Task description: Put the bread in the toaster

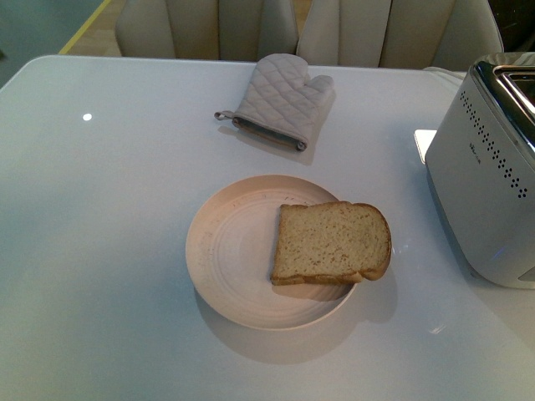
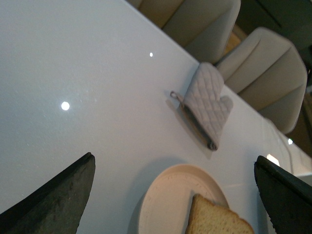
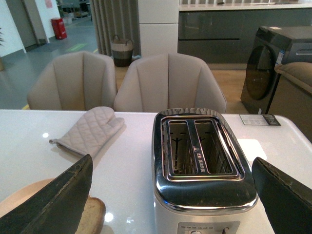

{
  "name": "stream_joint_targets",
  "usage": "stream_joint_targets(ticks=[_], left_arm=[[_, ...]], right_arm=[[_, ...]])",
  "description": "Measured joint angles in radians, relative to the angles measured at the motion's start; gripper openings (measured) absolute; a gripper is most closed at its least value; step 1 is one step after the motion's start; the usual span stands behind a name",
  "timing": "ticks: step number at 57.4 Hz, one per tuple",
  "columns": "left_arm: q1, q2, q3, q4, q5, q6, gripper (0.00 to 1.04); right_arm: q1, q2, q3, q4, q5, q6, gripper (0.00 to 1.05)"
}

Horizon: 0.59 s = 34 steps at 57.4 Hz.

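The plate [image 1: 226,251] sits nearest on the table [image 1: 92,276]. It holds the bread [image 1: 331,242], which lies flat on the plate's right half, its rounded crust reaching over the rim toward the toaster [image 1: 485,184]. The toaster stands to the right, apart from the plate, and its two slots [image 3: 178,151] show only wire guides inside. Both claws are spread wide and grip nothing. The left gripper [image 2: 174,161] hangs over the table near the plate, and the right gripper [image 3: 173,161] faces the toaster. Farther back lies a mitt [image 1: 280,100], then two chairs [image 1: 209,25].
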Motion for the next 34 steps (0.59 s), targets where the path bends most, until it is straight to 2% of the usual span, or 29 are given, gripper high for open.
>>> stream_joint_targets(ticks=[8,12,14,22,34], left_arm=[[0.064,-0.314,-0.053,-0.146,0.06,0.006,0.97],[0.096,-0.344,-0.134,0.11,-0.01,0.255,0.8],[0.103,-0.357,-0.159,0.15,-0.02,0.372,0.73],[0.102,-0.452,-0.217,0.124,-0.016,0.578,0.45],[0.102,-0.579,-0.263,0.043,-0.016,0.63,0.07]], right_arm=[[0.0,0.0,0.0,0.0,0.0,0.0,0.96],[0.0,0.0,0.0,0.0,0.0,0.0,0.96],[0.0,0.0,0.0,0.0,0.001,0.0,0.96],[0.0,0.0,0.0,0.0,0.001,0.0,0.96],[0.0,0.0,0.0,0.0,0.0,0.0,0.96]])
